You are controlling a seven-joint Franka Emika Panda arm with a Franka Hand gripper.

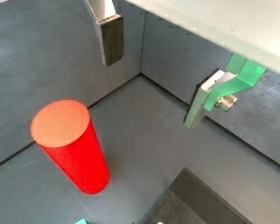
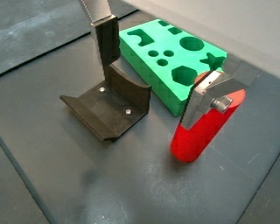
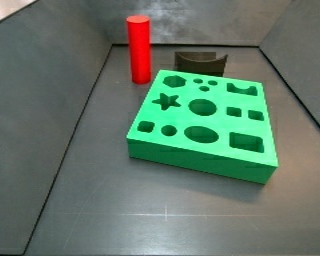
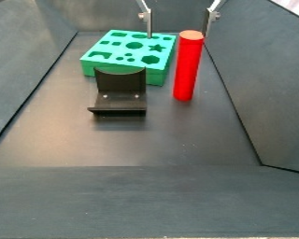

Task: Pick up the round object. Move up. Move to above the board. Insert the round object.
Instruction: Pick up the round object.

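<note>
The round object is a bright red cylinder peg [image 4: 187, 65]. It stands upright on the grey floor and shows in both side views [image 3: 139, 48] and both wrist views [image 1: 67, 145] [image 2: 196, 136]. The green board [image 3: 203, 125] with dark cut-out holes lies flat beside it and also shows in a side view [image 4: 124, 52] and a wrist view [image 2: 171, 58]. My gripper [image 4: 179, 13] hangs open and empty above the peg, with nothing between its silver fingers [image 1: 111, 39]. In a wrist view [image 2: 157, 74] one finger overlaps the peg's top.
The dark fixture [image 4: 119, 95] stands on the floor beside the peg and the board, close to both [image 2: 108, 109] [image 3: 199, 62]. Grey walls [image 4: 258, 75] enclose the floor on the sides.
</note>
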